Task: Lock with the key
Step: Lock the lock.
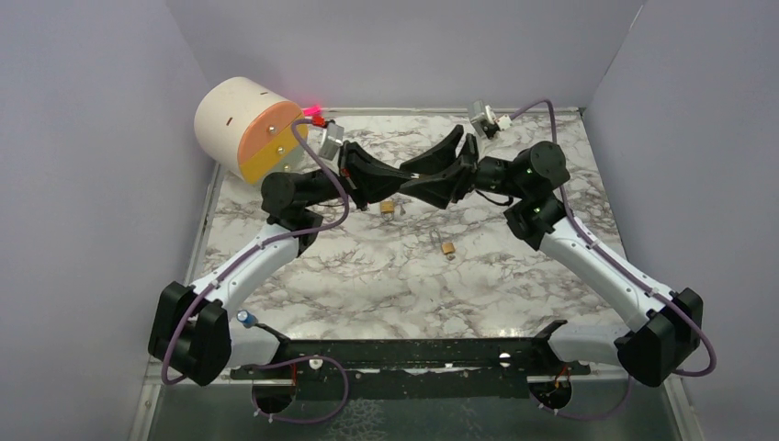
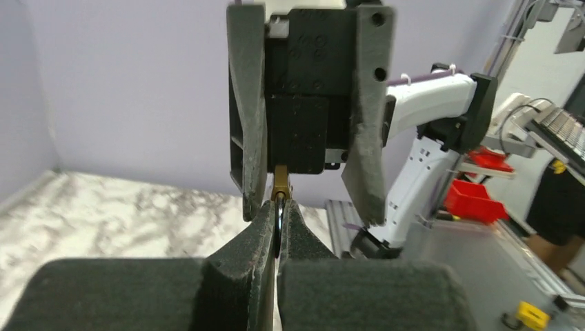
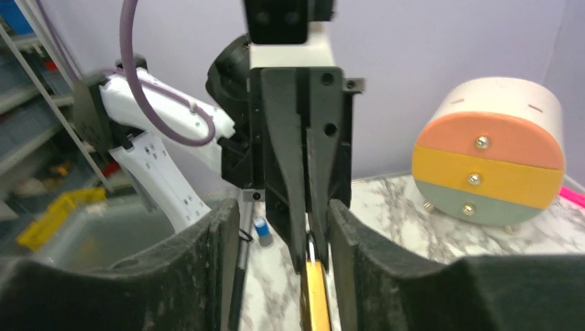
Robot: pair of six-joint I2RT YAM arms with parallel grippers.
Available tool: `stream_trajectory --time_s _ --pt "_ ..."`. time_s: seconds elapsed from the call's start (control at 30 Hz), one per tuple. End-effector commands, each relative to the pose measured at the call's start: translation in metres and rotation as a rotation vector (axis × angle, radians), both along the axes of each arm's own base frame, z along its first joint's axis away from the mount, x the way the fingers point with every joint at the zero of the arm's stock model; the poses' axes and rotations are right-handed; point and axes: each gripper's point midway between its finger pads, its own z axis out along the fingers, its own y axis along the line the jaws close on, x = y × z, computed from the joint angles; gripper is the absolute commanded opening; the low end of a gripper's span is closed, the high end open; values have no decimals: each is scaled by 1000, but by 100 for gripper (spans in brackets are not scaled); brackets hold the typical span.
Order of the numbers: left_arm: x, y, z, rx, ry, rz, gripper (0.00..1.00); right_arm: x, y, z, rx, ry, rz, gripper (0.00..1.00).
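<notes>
My left gripper (image 2: 277, 219) is clamped shut on the dark loop of a small brass padlock (image 3: 315, 289), held above the table (image 1: 367, 276) toward 12 o'clock of its middle, while my right gripper (image 3: 281, 221) stands apart, one finger on either side of the padlock.

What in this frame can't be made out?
- Brass piece pinched in the left jaws: edge-on in both wrist views, so key or lock is unclear.
- Same piece, top view: hidden under the meeting jaws.
- Same piece, right wrist view: cut off by the bottom edge.
</notes>
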Motion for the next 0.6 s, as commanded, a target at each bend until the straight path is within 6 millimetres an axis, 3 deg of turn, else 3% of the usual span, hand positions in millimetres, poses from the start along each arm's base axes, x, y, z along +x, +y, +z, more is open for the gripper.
stream_trajectory --time_s 0.0,0.33,0.57 --pt "9 -14 -21 81 78 -33 0 -3 0 -1 -4 5 -30 57" --pt "34 -3 -17 84 102 56 0 25 -69 -13 40 29 -134 64" --pt "43 11 -16 82 115 102 0 26 -77 -32 47 73 -98 64"
